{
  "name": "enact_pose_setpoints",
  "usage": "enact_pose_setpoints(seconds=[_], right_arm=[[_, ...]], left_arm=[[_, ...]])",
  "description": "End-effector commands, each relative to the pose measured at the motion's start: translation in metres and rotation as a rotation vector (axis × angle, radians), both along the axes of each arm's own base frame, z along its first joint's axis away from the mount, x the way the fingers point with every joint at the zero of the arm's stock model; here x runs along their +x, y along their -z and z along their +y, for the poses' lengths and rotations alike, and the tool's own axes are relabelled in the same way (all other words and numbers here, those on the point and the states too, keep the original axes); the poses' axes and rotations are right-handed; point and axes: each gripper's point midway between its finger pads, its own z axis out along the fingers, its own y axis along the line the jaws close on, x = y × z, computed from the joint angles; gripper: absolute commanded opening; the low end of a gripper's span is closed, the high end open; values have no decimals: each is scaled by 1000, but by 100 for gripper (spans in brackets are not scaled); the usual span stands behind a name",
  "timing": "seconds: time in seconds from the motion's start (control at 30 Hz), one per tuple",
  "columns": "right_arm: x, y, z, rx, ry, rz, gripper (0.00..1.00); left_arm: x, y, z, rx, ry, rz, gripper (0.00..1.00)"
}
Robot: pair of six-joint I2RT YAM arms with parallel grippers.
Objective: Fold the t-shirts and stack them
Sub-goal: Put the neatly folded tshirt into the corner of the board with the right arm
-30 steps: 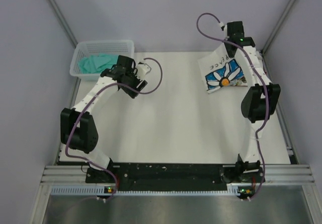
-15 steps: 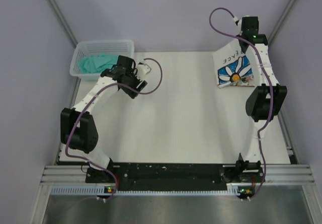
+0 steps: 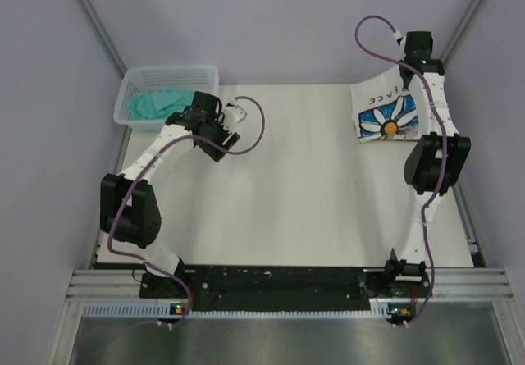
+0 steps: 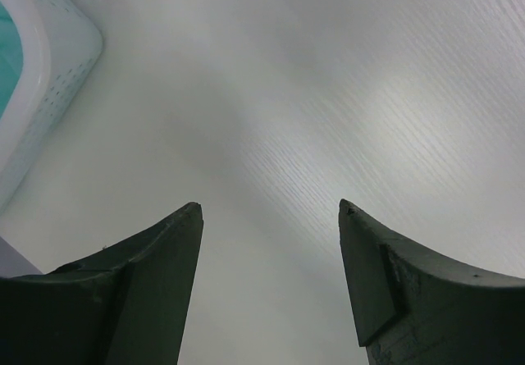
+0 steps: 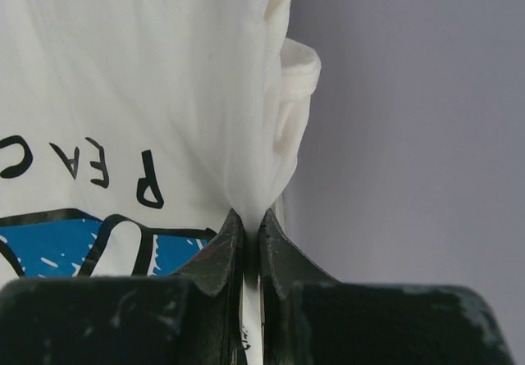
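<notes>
**Top view:** The white daisy-print shirt [image 3: 384, 115] was at the far right corner of the table [image 3: 287, 193]. Its top edge was lifted and its lower part lay on the surface. The right gripper [image 3: 404, 73] had it by the top, probably to lay the folded shirt down at that corner. The right arm was stretched nearly straight along the right edge, with the wrist high over that corner. The left gripper [image 3: 213, 125] hung over the far left part of the table, just beside the mesh basket [image 3: 168, 72] in the far left corner. A teal cloth [image 3: 156, 102] was bunched inside the basket, likely the next one to take. The left arm had its elbow bent near the left edge and the forearm angled toward the basket.

**Left wrist view:** The left gripper [image 4: 269, 211] had its jaws spread wide with nothing between them. Only bare table [image 4: 369, 94] showed below, and it looked parked or waiting. The basket corner [image 4: 61, 57] was at upper left with a sliver of teal cloth [image 4: 5, 49], and the fingers were apart from it.

**Right wrist view:** The right gripper [image 5: 246, 221] was pinched tight on a gathered fold of the shirt [image 5: 123, 70], near a hem or collar roll. The cloth fanned away from the pinch, with black lettering and the blue print showing. The wall [image 5: 410, 135] was close on the right. The shirt was already folded and no stack was visible.
</notes>
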Motion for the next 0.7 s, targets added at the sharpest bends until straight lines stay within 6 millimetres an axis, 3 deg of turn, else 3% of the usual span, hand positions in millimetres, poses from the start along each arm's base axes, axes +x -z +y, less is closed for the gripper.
enact_pose_setpoints(seconds=[0.0, 0.23, 0.3, 0.33, 0.37, 0.5, 0.67], right_arm=[[15, -18, -28, 1, 74, -113, 0], [17, 27, -72, 16, 202, -80, 3], [19, 29, -88, 2, 251, -107, 51], [19, 31, -96, 0, 273, -116, 67], [18, 31, -101, -3, 283, -122, 98], [17, 7, -102, 2, 285, -182, 99], [10, -54, -62, 57, 191, -290, 99]], left_arm=[[7, 6, 2, 11, -6, 1, 72], [6, 13, 4, 27, -10, 23, 72], [5, 16, 5, 37, -10, 34, 72], [5, 17, 6, 44, -12, 37, 72], [5, 16, 7, 48, -14, 36, 72], [3, 13, 9, 51, -22, 32, 72], [-2, -5, 2, -1, -1, -2, 72]])
